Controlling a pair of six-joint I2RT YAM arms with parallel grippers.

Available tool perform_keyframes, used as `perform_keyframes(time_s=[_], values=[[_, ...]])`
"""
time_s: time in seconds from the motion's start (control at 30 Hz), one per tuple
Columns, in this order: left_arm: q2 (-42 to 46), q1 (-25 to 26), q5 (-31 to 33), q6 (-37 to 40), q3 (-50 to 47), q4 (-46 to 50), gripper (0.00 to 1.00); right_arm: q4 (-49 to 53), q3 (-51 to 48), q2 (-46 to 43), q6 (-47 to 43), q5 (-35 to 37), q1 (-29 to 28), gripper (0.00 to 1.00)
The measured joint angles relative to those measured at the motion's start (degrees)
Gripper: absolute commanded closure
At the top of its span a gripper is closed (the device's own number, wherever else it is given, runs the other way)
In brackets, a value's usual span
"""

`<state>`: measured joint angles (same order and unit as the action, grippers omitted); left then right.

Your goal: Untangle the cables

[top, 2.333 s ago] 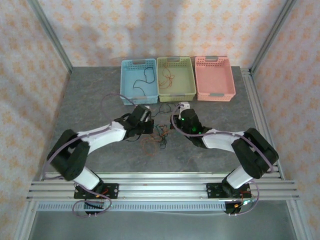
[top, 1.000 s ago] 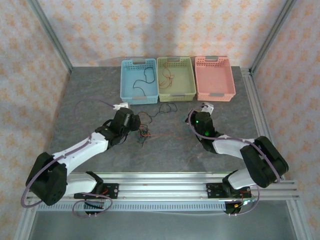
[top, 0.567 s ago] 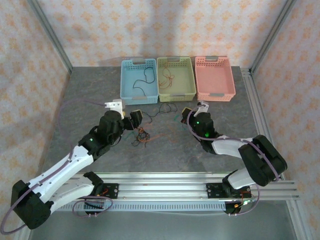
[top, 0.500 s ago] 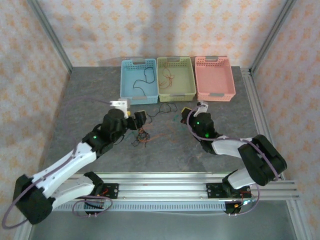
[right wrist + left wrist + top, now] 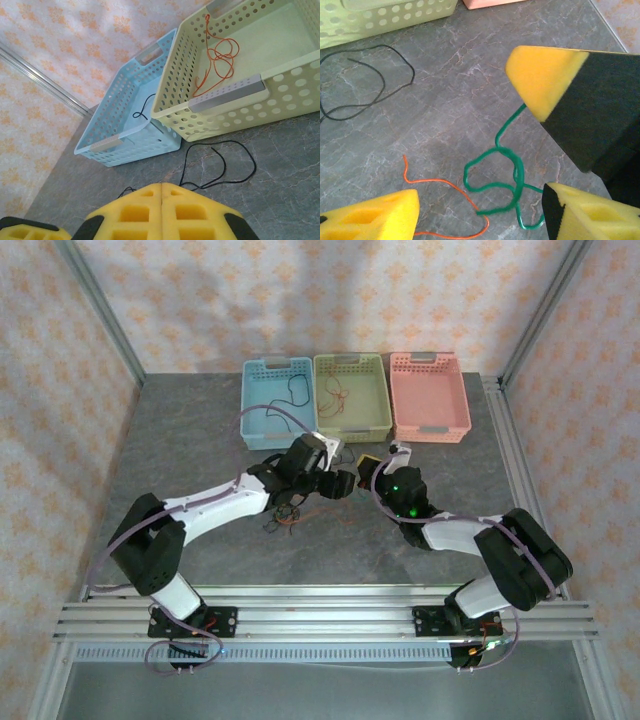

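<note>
I am reaching my left arm forward and inward, elbow pushed out to the left and forearm running toward the middle. My left gripper [image 5: 343, 483] is pointing to the right, its fingers [image 5: 370, 217] standing wide apart. My right arm is folding at the elbow on the right and stretching its forearm inward. My right gripper [image 5: 369, 460] is aiming up and left, its pads [image 5: 135, 210] pressing flat together without a gap. The two grippers are hanging near each other, tips apart.
</note>
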<state>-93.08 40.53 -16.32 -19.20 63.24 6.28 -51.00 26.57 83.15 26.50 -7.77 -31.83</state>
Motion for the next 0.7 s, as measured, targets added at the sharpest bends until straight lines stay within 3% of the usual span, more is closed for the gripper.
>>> perform_keyframes(time_s=[0.33, 0.53, 0.7], values=[[-4.13, 0.0, 0.07, 1.7, 2.16, 0.74, 0.64, 0.0, 0.0, 0.0, -0.17, 0.0, -0.11, 1.0], [-5.03, 0.0, 1.01, 2.25, 3.37, 0.76, 1.0, 0.0, 0.0, 0.0, -0.48, 0.02, -0.44, 1.0], [-4.35, 0.15, 4.33, 2.64, 2.95, 1.05, 1.0, 0.13, 0.0, -0.02, -0.81, 1.14, -0.48, 1.0]])
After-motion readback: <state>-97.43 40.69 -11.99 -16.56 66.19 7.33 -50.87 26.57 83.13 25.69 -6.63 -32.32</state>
